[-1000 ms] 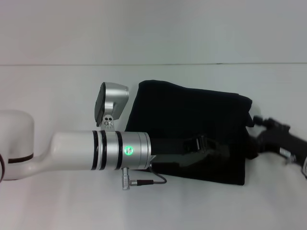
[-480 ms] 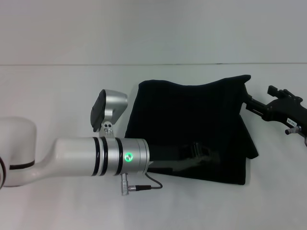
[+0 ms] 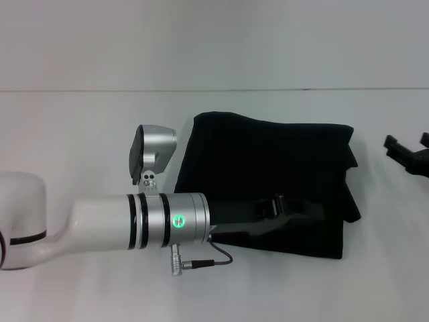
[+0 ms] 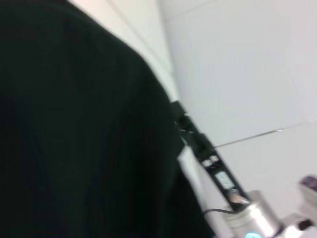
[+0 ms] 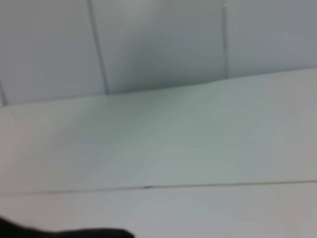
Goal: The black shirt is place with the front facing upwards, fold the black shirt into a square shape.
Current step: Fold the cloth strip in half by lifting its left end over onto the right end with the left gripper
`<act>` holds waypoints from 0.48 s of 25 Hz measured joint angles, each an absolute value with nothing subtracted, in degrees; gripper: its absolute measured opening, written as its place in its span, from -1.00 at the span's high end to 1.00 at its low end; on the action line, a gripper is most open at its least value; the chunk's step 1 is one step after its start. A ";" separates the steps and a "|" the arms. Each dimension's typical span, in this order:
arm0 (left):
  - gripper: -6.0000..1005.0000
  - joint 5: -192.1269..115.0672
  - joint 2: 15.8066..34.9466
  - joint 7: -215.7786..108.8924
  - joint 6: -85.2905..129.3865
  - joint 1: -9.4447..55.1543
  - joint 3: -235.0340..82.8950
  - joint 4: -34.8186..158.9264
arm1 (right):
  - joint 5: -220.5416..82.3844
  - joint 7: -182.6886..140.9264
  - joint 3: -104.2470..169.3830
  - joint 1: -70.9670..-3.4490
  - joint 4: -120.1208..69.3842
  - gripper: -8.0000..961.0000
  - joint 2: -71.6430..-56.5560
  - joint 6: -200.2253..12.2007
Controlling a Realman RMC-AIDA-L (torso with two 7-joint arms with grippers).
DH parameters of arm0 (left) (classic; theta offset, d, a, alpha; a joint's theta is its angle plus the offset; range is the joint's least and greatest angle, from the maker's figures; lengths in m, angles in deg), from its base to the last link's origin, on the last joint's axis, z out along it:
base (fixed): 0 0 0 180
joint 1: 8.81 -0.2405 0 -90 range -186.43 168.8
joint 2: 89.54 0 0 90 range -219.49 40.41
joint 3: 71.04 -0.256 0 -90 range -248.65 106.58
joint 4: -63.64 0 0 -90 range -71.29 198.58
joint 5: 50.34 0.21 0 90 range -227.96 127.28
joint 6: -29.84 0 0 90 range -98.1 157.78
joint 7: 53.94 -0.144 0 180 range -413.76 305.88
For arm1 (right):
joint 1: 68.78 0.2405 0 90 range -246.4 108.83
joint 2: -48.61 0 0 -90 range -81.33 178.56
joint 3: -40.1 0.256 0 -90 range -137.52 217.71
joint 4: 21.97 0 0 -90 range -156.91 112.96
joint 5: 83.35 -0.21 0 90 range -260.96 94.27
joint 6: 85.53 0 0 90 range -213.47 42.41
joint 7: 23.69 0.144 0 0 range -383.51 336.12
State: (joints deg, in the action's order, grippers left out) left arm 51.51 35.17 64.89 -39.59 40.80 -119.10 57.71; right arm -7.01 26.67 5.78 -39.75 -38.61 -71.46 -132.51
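The black shirt (image 3: 268, 168) lies folded into a rough rectangle in the middle of the white table, with no lettering showing. My left arm reaches over it from the left. The left gripper (image 3: 280, 205) sits low over the shirt's front half, black against black. My right gripper (image 3: 407, 143) is open and empty at the right edge of the head view, clear of the shirt's right side. The shirt fills most of the left wrist view (image 4: 74, 129). A dark sliver at the edge of the right wrist view (image 5: 59, 233) may be the shirt.
The white table (image 3: 80, 121) runs around the shirt on all sides, with a white wall behind it. My left arm's silver wrist (image 3: 171, 220) and its cable (image 3: 201, 263) hang just left of the shirt's front corner.
My right gripper lifted the shirt's right rear corner, let it go and drew back to the right. The corner has dropped flat. My left gripper has stayed over the shirt.
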 joint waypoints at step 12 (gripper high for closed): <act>-0.10 50.15 34.67 63.26 -54.70 33.11 -118.84 45.75 | -4.75 25.41 6.36 -44.45 -36.98 -0.80 -71.36 -154.36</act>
State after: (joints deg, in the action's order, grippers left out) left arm 50.15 34.67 63.26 -54.70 33.11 -118.84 45.75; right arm -4.75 25.41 6.36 -44.45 -36.98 -71.36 -154.36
